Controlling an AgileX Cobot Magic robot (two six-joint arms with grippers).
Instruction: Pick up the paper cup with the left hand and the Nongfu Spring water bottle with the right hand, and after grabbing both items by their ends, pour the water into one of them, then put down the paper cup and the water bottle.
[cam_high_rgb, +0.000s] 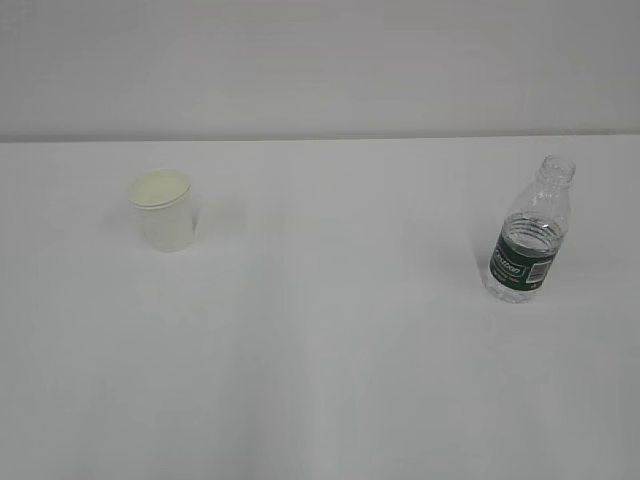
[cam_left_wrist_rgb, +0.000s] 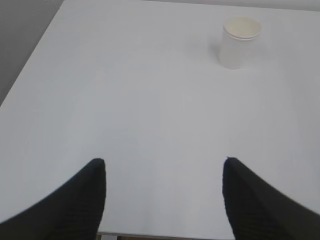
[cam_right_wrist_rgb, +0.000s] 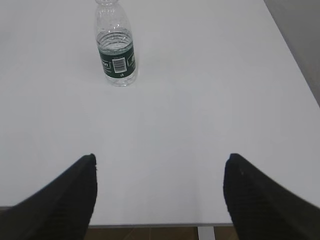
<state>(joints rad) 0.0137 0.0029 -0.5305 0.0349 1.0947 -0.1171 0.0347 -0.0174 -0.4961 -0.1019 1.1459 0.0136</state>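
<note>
A small white paper cup (cam_high_rgb: 163, 211) stands upright on the left of the white table; in the left wrist view the paper cup (cam_left_wrist_rgb: 240, 42) is far ahead and to the right. My left gripper (cam_left_wrist_rgb: 164, 162) hangs open over the table's near edge with nothing between its fingers. On the right stands the water bottle (cam_high_rgb: 529, 235), capless, with a dark green label and water up to about the label's top. In the right wrist view the bottle (cam_right_wrist_rgb: 116, 47) is far ahead on the left. My right gripper (cam_right_wrist_rgb: 161, 159) is open and empty. Neither arm shows in the exterior view.
The white table (cam_high_rgb: 320, 350) ends at a pale wall (cam_high_rgb: 320, 60) behind. Its left edge (cam_left_wrist_rgb: 30, 65) shows in the left wrist view, its right edge (cam_right_wrist_rgb: 292, 55) in the right wrist view. A table leg (cam_right_wrist_rgb: 206, 232) sits below the near edge.
</note>
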